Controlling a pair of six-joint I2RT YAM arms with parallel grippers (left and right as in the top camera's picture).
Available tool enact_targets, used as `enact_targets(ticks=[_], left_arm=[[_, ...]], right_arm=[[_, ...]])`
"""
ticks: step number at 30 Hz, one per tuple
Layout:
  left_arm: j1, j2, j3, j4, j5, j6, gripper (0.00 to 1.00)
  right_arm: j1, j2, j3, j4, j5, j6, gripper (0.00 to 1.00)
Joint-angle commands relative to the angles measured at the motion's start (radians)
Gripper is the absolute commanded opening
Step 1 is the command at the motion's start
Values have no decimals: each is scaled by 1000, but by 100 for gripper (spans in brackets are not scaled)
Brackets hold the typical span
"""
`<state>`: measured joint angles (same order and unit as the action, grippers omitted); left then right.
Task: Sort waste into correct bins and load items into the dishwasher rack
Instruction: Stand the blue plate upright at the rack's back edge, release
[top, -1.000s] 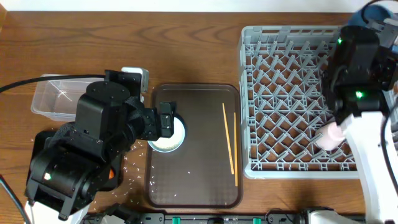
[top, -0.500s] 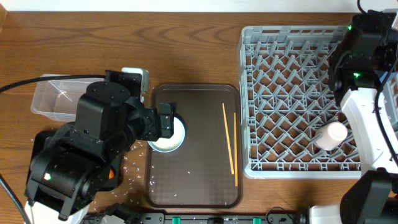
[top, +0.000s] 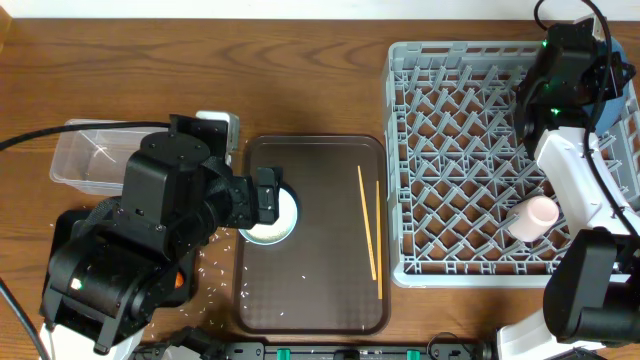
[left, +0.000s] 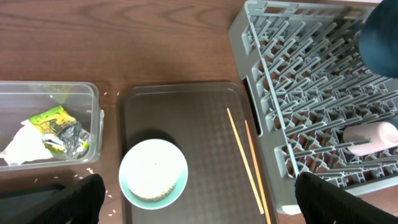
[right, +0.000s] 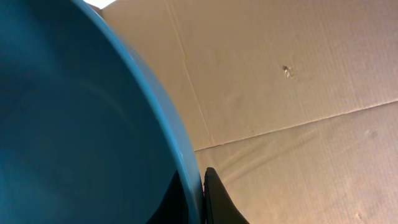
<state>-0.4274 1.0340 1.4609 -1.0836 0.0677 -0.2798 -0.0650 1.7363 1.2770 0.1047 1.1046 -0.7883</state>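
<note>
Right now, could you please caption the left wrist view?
White bowl and chopsticks on brown tray; pinkish cup in dishwasher rack.

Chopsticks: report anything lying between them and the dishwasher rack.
Nothing visible does. The chopsticks lie on the brown tray beside the dishwasher rack; only the tray's rim and the rack's near wall separate them.

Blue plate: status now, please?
Right gripper shut on blue plate, at rack right edge. Left gripper open above white bowl. Pink cup lies in rack.
</note>
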Motion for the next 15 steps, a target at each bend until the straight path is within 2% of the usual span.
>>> enact_targets(ticks=[1,3,8,15], left_arm=[[3,-2,16,-8,-10,19,98],[3,-2,16,-7,-10,26,98],[3,-1,16,-7,-10,52,98],[3,-1,16,-8,-10,52,98]], right_arm=[[-13,20,12,8,26,-21,1],[-13,20,12,55,57,-34,1],[-12,20,12,250,102,-219,1],[-13,20,-6,211,82,-207,1]])
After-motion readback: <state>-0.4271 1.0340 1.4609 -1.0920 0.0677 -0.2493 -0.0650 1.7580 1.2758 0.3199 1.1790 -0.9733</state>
